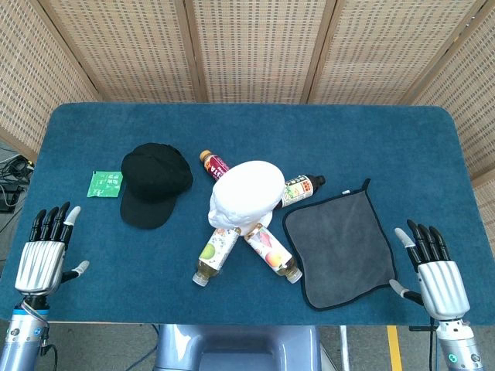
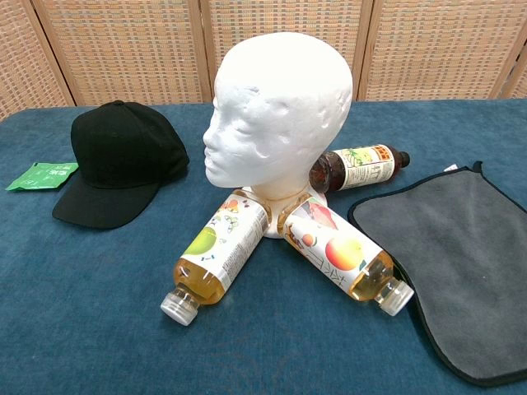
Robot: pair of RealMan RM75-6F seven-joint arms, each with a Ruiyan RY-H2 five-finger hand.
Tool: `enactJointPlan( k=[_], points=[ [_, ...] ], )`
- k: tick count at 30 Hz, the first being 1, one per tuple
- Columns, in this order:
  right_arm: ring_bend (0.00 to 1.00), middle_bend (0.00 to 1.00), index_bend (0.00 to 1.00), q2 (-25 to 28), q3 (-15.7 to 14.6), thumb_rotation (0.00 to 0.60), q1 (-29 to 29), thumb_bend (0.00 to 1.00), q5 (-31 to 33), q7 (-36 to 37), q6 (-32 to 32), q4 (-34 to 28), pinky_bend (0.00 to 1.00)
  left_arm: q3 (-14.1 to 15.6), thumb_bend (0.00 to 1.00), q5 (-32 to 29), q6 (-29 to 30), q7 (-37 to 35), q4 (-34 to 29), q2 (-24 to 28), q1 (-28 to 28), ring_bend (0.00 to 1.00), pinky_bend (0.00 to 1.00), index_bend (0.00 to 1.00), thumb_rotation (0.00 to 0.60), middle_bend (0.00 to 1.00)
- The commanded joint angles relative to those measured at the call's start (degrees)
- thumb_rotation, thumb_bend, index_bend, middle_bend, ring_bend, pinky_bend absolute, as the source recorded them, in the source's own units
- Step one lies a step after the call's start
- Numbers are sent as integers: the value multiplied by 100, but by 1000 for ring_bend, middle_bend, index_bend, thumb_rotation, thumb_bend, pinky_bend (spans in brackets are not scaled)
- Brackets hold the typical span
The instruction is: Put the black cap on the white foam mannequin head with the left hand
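The black cap (image 1: pixel 154 184) (image 2: pixel 118 163) lies on the blue table left of centre, its brim toward the front. The white foam mannequin head (image 1: pixel 247 193) (image 2: pixel 278 111) stands upright at the table's centre, bare, facing the cap's side. My left hand (image 1: pixel 46 251) hovers at the front left corner, fingers apart and holding nothing, well in front and left of the cap. My right hand (image 1: pixel 433 270) is at the front right corner, fingers spread and empty. Neither hand appears in the chest view.
Several drink bottles lie around the mannequin's base: one (image 2: pixel 218 255) at front left, one (image 2: pixel 342 259) at front right, one (image 2: pixel 358 167) behind right, one (image 1: pixel 214 164) behind. A grey cloth (image 1: pixel 340 243) lies at right. A green packet (image 1: pixel 104 184) sits left of the cap.
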Motion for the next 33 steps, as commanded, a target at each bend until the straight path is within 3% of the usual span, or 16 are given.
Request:
enactJointPlan(
  k=[1,25,30,33],
  points=[
    [0,0,111,2,1,600,-3,55,-5,3,10,-3,0,-4,0,-26,-10,31,26,-28,-3,0,0,0,600,0],
    [0,0,124,55,2,600,-18,55,69,108,-22,-55,0,-108,0,-120,3,-3,416,-395,-64,0,0,0,600,0],
    [0,0,133,69,-9,600,-16,55,44,133,-19,-56,0,-212,1,-49,96,-82,907,-708,-141,2,22,0,600,0],
    [0,0,143,59,-18,600,-8,55,46,119,-49,-60,0,-318,27,175,280,-282,1637,-1063,-262,53,124,0,600,0]
  ],
)
